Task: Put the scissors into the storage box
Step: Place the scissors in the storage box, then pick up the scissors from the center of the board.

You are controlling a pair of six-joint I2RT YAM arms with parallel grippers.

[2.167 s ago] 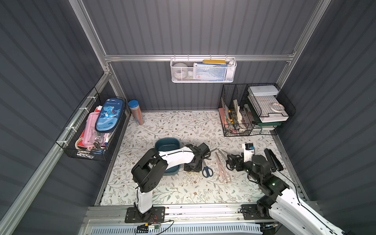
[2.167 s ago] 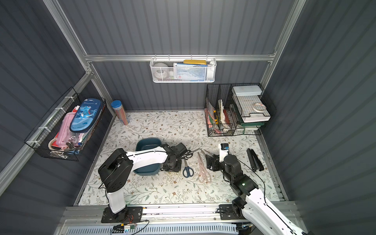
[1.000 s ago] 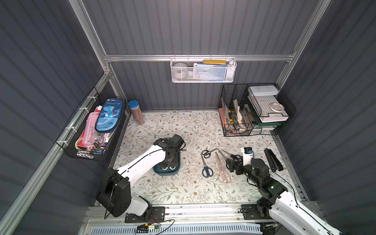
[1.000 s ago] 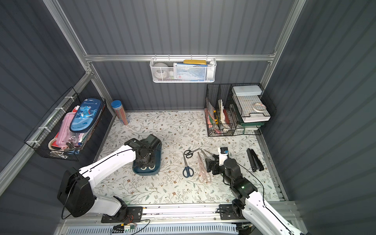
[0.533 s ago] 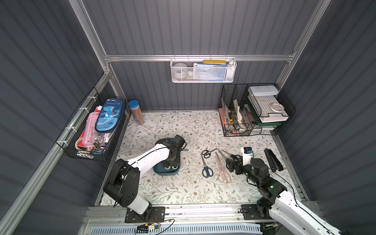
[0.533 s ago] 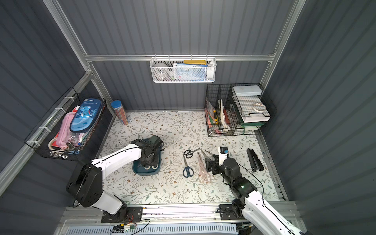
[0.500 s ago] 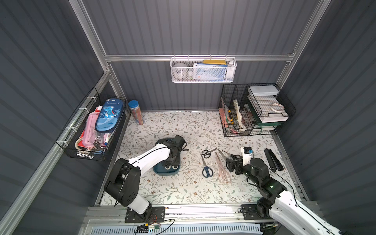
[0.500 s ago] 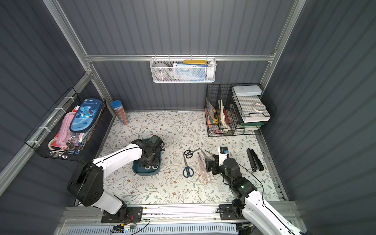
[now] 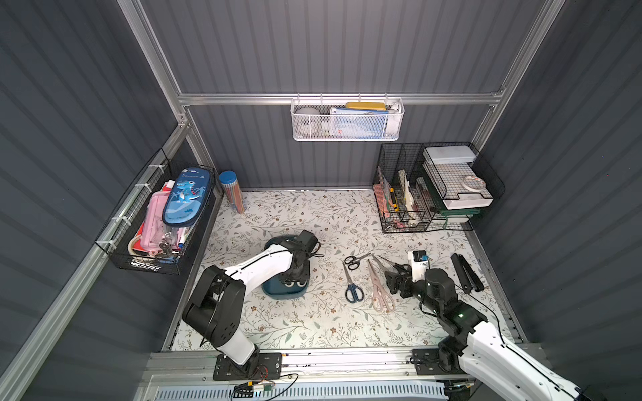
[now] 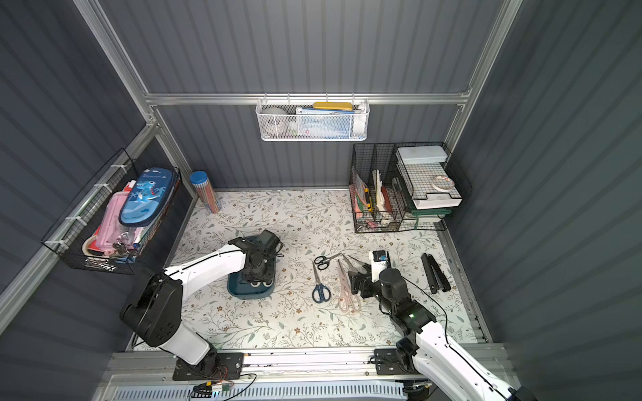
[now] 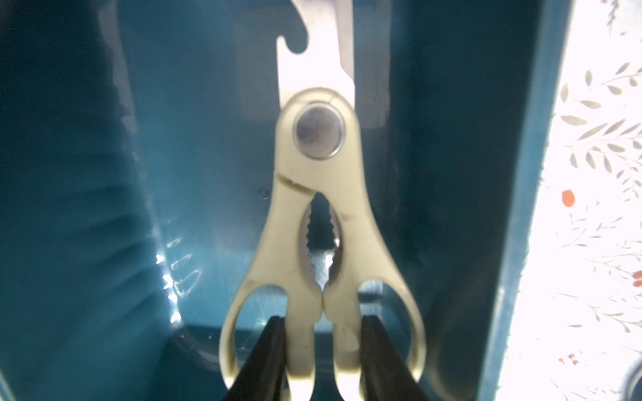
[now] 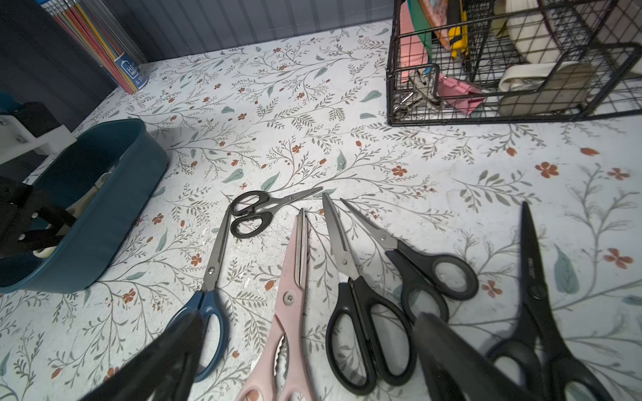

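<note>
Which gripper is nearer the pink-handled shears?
Right. The right gripper hovers open beside the pink-handled shears; the left gripper is farther off in the storage box, gripping the cream shears.

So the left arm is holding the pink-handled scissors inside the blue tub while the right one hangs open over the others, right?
Not quite. In the left wrist view the left gripper holds cream-handled scissors inside the storage box; the pink-handled pair lies on the mat. The right gripper does hang open over the others.

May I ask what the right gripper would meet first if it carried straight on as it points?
Most likely the pink-handled shears on the mat, just ahead of the open right gripper; depth is unclear.
</note>
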